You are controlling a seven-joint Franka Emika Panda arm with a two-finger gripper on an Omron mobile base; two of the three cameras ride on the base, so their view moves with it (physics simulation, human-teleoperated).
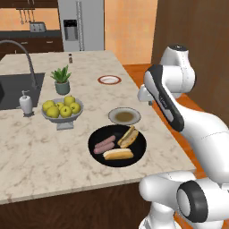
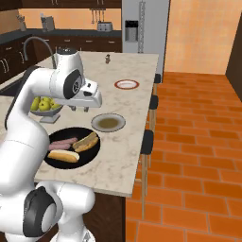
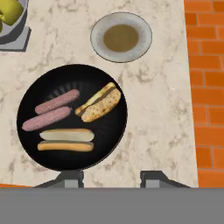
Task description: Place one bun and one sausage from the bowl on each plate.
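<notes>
While the empty jaws stand wide open above the bowl, its buns and sausages lie lengthwise beside the grey plate.

Two base views look forward and down across the counter from behind the arm, one from each side. The hand view hangs closer, straight above the black bowl and grey-rimmed plate, which all three share.
</notes>
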